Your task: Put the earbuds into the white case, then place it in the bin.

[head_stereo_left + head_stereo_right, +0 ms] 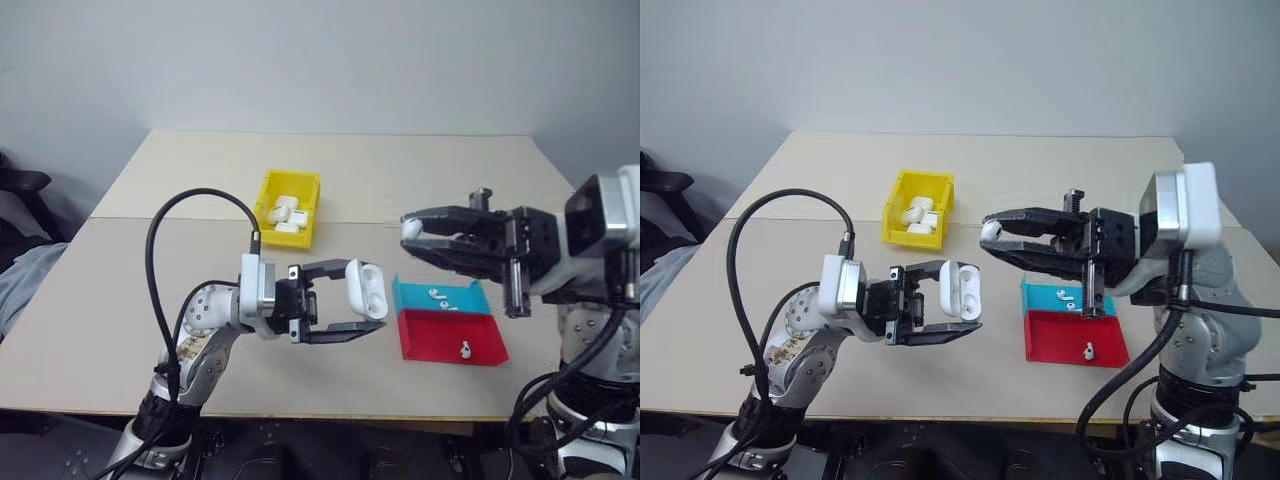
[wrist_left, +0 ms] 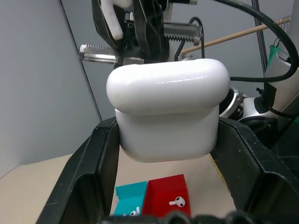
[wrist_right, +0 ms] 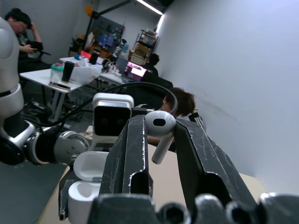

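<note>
1. The left gripper (image 1: 372, 305) is clamping the white case (image 1: 366, 290) between its two fingers, above the near edge of the table (image 1: 120, 300). The case's lid is standing open, and the open cavity is facing the robot's right, toward the other arm.
2. The right gripper (image 1: 412, 232) is pinching one earbud (image 3: 160, 128) between its fingertips, with the stem hanging below the bulb, as the right wrist view shows.
3. The case is held lower and to the left of the held earbud, near but apart. The right gripper is pointing leftward toward the case, so the earbud's stem probably needs aligning with a socket before insertion.
4. The right arm is the one carrying the earbud; the left arm is presenting the case.
5. The red tray (image 1: 430, 345) is holding one loose earbud (image 1: 464, 349).
6. The teal tray (image 1: 410, 297), just behind it, is holding one or two more; the exact number cannot be told.
7. Farther back, the yellow bin (image 1: 270, 190) is holding several white cases, at least three; the exact number cannot be told.
</note>
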